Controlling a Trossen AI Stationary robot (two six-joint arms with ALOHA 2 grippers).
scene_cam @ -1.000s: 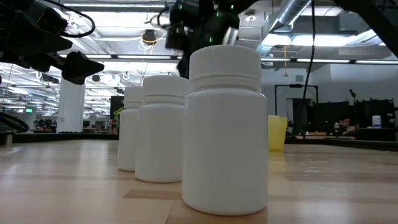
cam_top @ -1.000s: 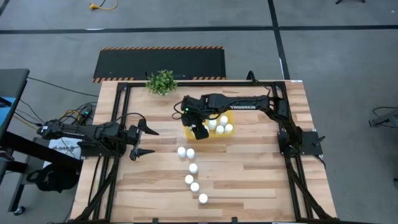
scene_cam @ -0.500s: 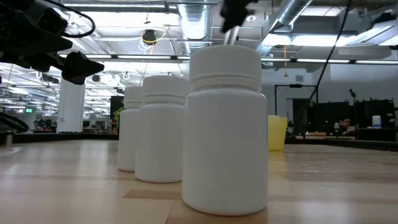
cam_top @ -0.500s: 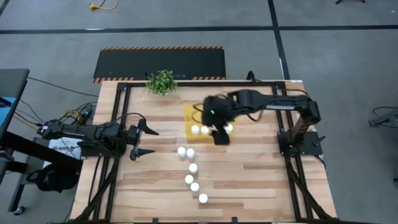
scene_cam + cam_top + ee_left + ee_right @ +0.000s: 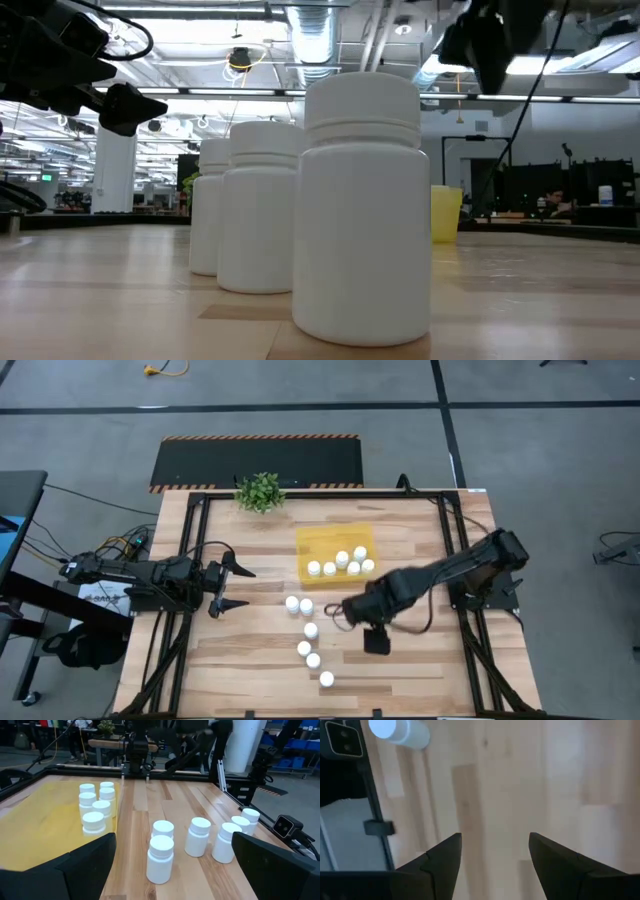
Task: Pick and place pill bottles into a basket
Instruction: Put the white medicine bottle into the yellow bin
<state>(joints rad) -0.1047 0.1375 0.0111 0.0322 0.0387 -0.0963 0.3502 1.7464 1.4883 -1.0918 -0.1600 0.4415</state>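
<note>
Several white pill bottles (image 5: 342, 558) stand in the yellow basket (image 5: 320, 540) at the table's far middle. Several more (image 5: 311, 630) stand in a loose row on the wood, running toward the near edge; in the low view they (image 5: 362, 210) fill the foreground. My right gripper (image 5: 375, 642) hangs open above bare wood, right of that row, pointing steeply down with nothing between its fingers (image 5: 445, 855). My left gripper (image 5: 228, 585) waits open and level at the table's left, facing the bottles (image 5: 161, 857).
A small green potted plant (image 5: 260, 491) stands at the far edge, left of the basket. Dark frame rails (image 5: 462, 575) run along both sides of the table. Bare wood lies right of the bottle row. One bottle (image 5: 400, 731) shows near the table's front edge.
My right gripper has swung away from above the basket's left part toward the table's near edge and right, rolling about its own axis as it went. It stays open and empty. The bottles on the table have kept their places.
</note>
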